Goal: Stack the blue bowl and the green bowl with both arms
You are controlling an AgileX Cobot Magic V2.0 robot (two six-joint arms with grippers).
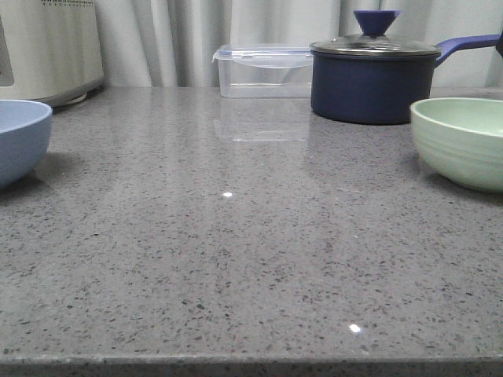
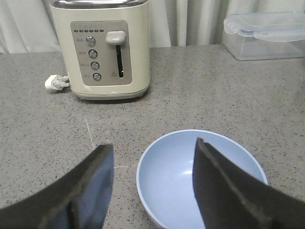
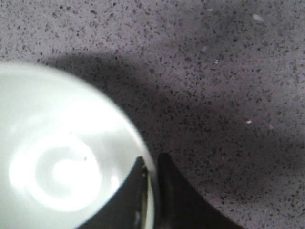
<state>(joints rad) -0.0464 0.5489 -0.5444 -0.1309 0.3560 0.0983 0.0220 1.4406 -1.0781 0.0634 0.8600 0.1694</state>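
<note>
The blue bowl (image 1: pixel 20 141) sits on the counter at the far left of the front view. In the left wrist view it (image 2: pixel 176 181) lies below my left gripper (image 2: pixel 152 143), which is open. One finger (image 2: pixel 224 191) is over the bowl's inside and the other (image 2: pixel 86 191) is outside it, with the rim between them. The green bowl (image 1: pixel 460 141) sits at the far right. My right gripper (image 3: pixel 151 160) is shut on the green bowl's (image 3: pixel 57 157) rim, one finger inside and one outside. Neither gripper shows in the front view.
A cream toaster (image 2: pixel 102 45) with a loose plug (image 2: pixel 55 83) stands behind the blue bowl. A clear plastic container (image 1: pixel 263 71) and a dark navy lidded saucepan (image 1: pixel 373 82) stand at the back, the saucepan just behind the green bowl. The grey counter's (image 1: pixel 236 259) front edge is near.
</note>
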